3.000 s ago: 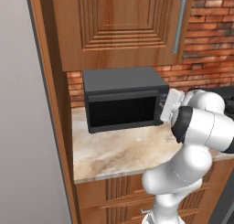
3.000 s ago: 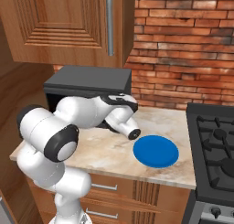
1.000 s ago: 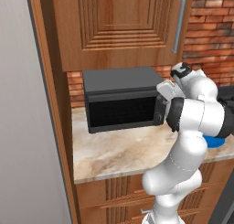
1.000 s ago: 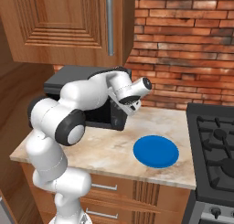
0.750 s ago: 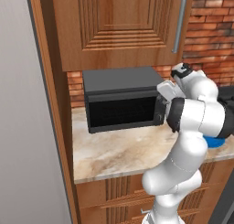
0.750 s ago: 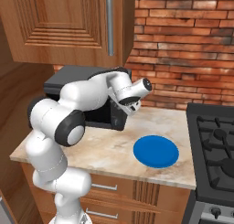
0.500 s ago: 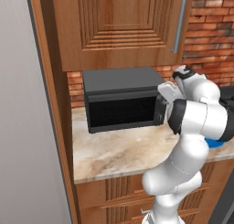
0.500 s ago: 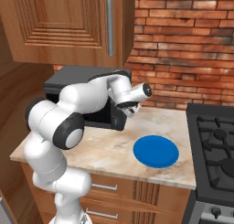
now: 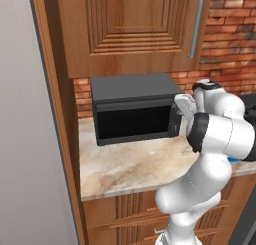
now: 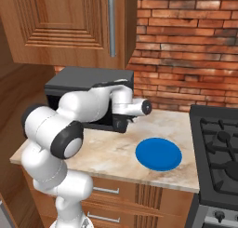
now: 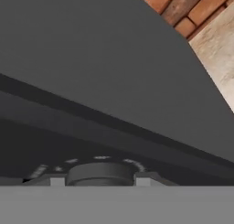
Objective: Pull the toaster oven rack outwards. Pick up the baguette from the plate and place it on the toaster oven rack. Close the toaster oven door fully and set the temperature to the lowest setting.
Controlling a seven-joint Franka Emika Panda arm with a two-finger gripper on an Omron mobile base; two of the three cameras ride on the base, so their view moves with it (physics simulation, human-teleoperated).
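The pincer [image 11: 97, 181] is pressed to a dial [image 11: 100, 173] on the toaster oven [image 9: 132, 96] — its opening cannot be told.

This is a home kitchen, shown by the beige marbled stone counter [image 10: 107, 150] over wooden drawer fronts [image 10: 111, 194], the panelled wooden wall cabinet with a metal bar handle [image 10: 111, 27], the red brick backsplash [image 10: 186, 59], the black gas stove [image 10: 218, 148] and the dark grey box-shaped toaster oven [image 9: 135, 106].
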